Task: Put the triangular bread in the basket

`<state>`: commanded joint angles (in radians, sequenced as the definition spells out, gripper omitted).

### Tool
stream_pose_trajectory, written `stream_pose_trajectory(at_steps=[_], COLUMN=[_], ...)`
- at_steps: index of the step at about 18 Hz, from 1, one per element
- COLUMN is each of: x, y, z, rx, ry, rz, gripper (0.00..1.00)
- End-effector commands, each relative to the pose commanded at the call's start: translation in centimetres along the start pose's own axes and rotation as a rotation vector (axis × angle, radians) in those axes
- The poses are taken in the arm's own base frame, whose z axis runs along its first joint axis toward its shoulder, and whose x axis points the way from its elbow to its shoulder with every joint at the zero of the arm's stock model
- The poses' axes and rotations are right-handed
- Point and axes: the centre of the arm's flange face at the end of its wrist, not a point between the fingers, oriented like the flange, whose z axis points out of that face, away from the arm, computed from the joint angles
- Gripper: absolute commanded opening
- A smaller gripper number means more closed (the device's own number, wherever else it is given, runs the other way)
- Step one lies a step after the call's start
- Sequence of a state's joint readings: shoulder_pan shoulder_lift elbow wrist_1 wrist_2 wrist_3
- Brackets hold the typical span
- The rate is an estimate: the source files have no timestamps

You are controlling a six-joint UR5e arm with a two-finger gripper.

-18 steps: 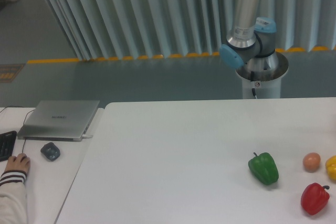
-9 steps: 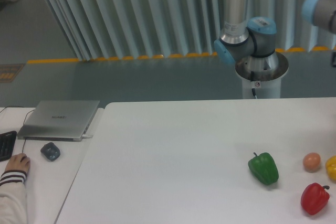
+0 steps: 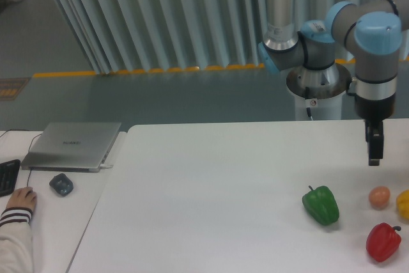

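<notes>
The triangular bread is out of view, and no basket shows either. My gripper hangs point-down from the arm's wrist over the right side of the white table. It hovers above and slightly left of a small brown egg-shaped thing, apart from it. I see the gripper edge-on as one narrow dark shape, so the gap between its fingers is hidden. Nothing shows in its grip.
A green pepper, a red pepper and a yellow thing cut off by the right edge lie on the table. On the left desk are a laptop, a mouse, a keyboard and a person's hand.
The arm has swung in from the upper right, and the wrist and gripper have moved over the table's right side. The things on the table have not moved.
</notes>
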<state>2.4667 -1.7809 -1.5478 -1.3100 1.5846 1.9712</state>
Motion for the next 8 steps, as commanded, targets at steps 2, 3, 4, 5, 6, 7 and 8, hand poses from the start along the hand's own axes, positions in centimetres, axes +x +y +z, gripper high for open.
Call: stream_pose_trajectory(at_steps=[2, 3, 4, 5, 6, 7, 8], x=[-0.01, -0.01, -0.01, 0.01, 0.01, 0.04, 0.04], y=[-0.01, -0.03, -0.03, -0.04, -0.06, -0.07, -0.07], z=[0.00, 0.00, 0.00, 0.08, 0.08, 0.15, 0.15], rx=[0.001, 0.003, 0.003, 0.003, 0.005, 0.005, 0.005], ry=[-0.001, -0.001, -0.001, 0.000, 0.000, 0.001, 0.001], rz=[0.003, 0.005, 0.002, 0.000, -0.001, -0.001, -0.001], gripper=[1.00, 1.00, 1.00, 1.00, 1.00, 1.00, 1.00])
